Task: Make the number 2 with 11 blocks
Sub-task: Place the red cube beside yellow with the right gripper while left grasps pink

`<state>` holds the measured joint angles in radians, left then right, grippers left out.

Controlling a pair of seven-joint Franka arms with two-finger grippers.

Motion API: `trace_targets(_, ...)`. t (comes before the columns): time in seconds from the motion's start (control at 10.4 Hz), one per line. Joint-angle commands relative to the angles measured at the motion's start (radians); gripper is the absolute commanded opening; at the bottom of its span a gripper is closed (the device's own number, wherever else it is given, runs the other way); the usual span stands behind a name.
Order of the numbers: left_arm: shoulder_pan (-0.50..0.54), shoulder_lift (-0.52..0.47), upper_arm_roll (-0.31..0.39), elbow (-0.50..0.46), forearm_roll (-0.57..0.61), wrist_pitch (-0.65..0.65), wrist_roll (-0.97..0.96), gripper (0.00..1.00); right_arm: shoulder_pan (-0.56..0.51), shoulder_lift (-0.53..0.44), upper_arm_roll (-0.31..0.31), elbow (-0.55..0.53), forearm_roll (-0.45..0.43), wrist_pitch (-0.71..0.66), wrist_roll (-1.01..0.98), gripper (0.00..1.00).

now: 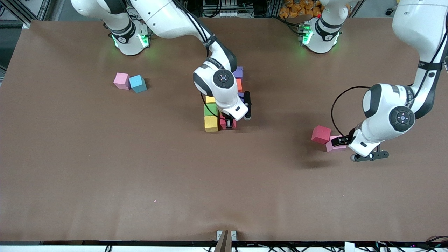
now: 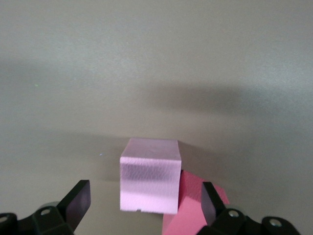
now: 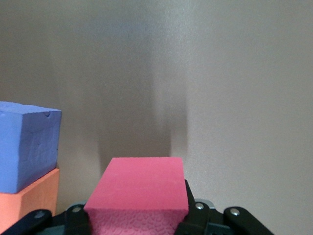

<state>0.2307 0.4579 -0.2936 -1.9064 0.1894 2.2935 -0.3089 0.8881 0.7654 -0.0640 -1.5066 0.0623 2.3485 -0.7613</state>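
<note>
at the left arm's end: your left gripper [image 2: 142, 205], fingers apart, hovers above the pink block [image 2: 150, 182]; right gripper [image 3: 139, 220], clamped on a red block [image 3: 139, 193], sits at the number 2 [image 1: 211, 115].

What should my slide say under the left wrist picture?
Open left gripper lined up on a pink block, red block touching it.

A high camera across the table [image 1: 105, 175] faces both robot bases and takes in the whole brown surface. The left wrist camera looks down from close range at a pink block [image 2: 149, 181] framed by its own fingers [image 2: 78, 200], a block the front view also shows. The right wrist camera sits tight on a red block [image 3: 139, 191] beside the stacked cubes mid-table.
</note>
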Motion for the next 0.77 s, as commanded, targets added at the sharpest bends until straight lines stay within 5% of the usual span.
trace_targets(0.0, -0.005, 0.024, 0.001, 0.012, -0.022, 0.026, -0.03, 1.0, -0.001, 0.011, -0.011, 0.019, 0.013, 0.002, -0.012, 0.38)
trace_targets(0.68, -0.004, 0.093, 0.004, 0.004, -0.008, 0.053, -0.032, 1.0, -0.005, 0.028, -0.013, 0.016, 0.014, 0.002, -0.012, 0.38)
